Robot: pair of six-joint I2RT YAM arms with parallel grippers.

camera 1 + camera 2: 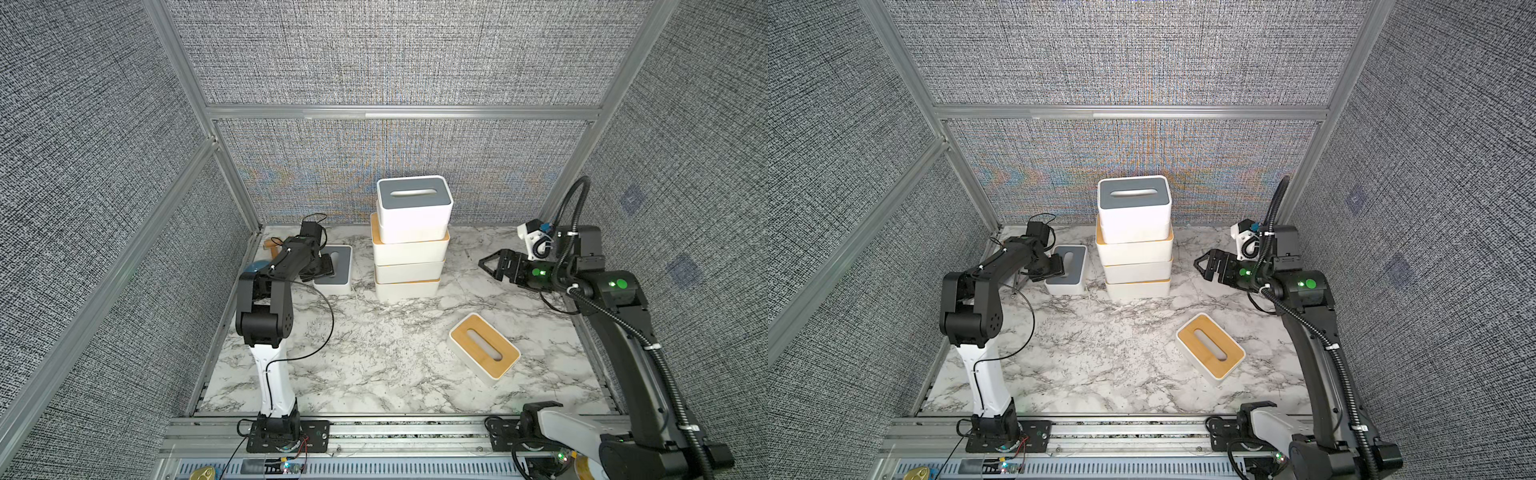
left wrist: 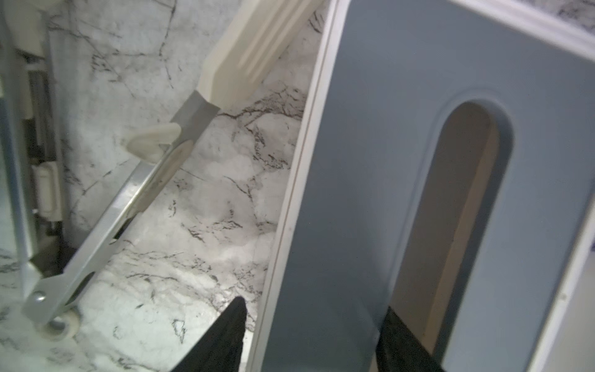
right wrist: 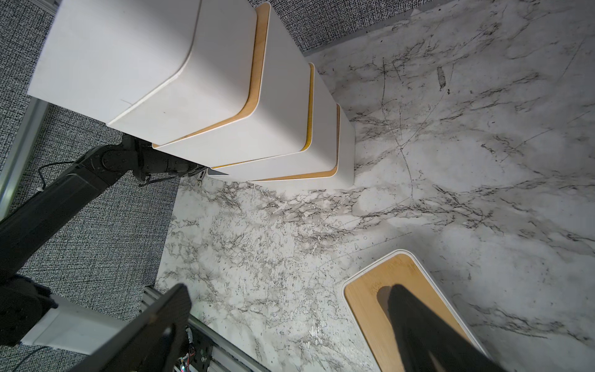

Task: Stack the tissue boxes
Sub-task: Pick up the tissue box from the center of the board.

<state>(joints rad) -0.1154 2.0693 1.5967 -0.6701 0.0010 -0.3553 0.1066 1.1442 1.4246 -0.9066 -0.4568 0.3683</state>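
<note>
The tissue boxes (image 1: 409, 249) have smooth, matt white plastic bodies, fitted with either tan bamboo lids (image 3: 363, 309) showing fine wood grain or matt grey lids (image 2: 370, 128). The tabletop (image 1: 374, 353) is marble-patterned with a faint sheen. The enclosure walls (image 1: 395, 54) look like coarse woven grey cloth, framed by satin-finish metal rails (image 1: 399, 112).

Both top views overlook table (image 1: 374, 353); wrist views close.

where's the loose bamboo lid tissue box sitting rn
In both top views the loose bamboo-lidded box lies flat on the marble table toward the robot's right front, apart from and nearer the robot than the five-box stack.
</note>
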